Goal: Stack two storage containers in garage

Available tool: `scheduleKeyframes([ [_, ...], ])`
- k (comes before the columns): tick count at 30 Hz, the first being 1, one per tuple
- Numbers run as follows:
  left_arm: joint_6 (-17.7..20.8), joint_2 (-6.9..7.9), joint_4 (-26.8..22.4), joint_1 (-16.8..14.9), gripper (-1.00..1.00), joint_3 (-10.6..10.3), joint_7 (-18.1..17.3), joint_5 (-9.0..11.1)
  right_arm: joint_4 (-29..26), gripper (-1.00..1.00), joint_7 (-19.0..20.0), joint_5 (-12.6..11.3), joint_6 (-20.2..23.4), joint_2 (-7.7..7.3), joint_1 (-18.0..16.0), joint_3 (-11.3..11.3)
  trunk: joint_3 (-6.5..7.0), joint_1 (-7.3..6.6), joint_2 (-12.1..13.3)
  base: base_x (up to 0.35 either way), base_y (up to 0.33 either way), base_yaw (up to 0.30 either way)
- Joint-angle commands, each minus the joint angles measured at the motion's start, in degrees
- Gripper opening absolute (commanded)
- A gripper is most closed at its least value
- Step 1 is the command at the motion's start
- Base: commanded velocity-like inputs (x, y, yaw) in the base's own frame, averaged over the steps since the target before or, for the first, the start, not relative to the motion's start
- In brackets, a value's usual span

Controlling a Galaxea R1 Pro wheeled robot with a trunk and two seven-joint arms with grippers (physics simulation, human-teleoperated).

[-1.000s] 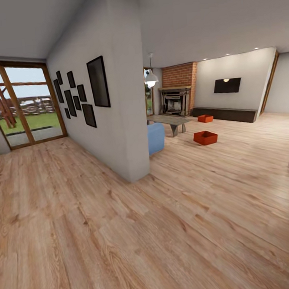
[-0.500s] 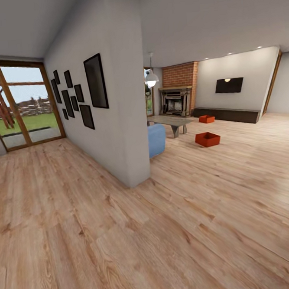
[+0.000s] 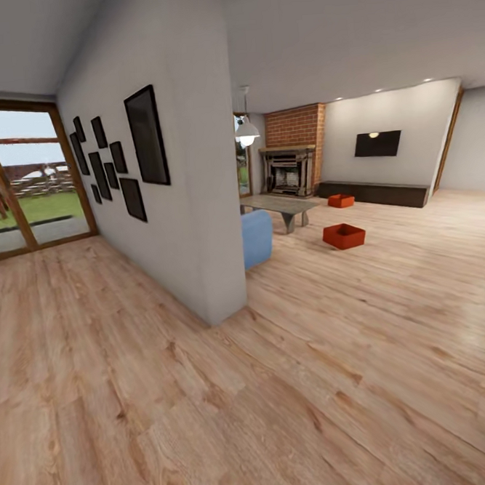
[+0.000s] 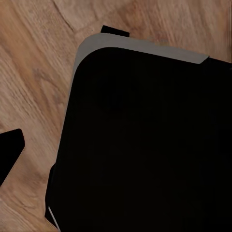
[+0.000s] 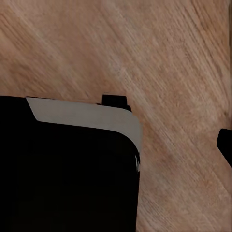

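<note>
Wood-plank floor [image 3: 319,382] spans the head view; partition wall [image 3: 188,203] cuts off most of the blue sofa [image 3: 257,238]. Two storage containers, nearer [image 3: 344,236] and farther [image 3: 341,200], sit on the living room floor, far from both grippers. Gripper states cannot be told: wrist views show dark robot body [image 4: 145,140] over planks.

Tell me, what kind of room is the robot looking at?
Probably a home's living room: a red brick fireplace, a dark flat wall-mounted television, a blue padded sofa end, and two orange-red open box bins on the light wood-plank floor.
</note>
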Motion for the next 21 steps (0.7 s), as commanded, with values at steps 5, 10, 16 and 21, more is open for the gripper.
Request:
scheduleKeyframes([
  [5, 0.0, 0.0, 0.0, 0.0, 1.0, 0.0, 0.1, 0.3, 0.1, 1.0, -0.2, 0.2, -0.2, -0.02, -0.1, 0.3, -0.06, 0.03, 0.0, 0.321, 0.0, -0.272],
  [10, 0.0, 0.01, 0.0, 0.0, 1.0, 0.0, 0.1, 0.3, 0.1, 1.0, -0.2, 0.2, -0.1, -0.03, -0.1, 0.3, -0.06, 0.03, 0.0, 0.321, 0.0, -0.28],
  [16, 0.1, 0.01, 0.0, 0.0, 1.0, -0.1, 0.1, 0.3, 0.1, 1.0, -0.2, 0.2, -0.1, -0.05, -0.1, 0.3, -0.06, 0.03, 0.0, 0.321, 0.0, -0.281],
  [21, 0.1, 0.01, 0.0, 0.0, 1.0, -0.1, 0.1, 0.3, 0.1, 1.0, -0.2, 0.2, -0.1, -0.11, -0.1, 0.3, -0.06, 0.03, 0.0, 0.321, 0.0, -0.281],
])
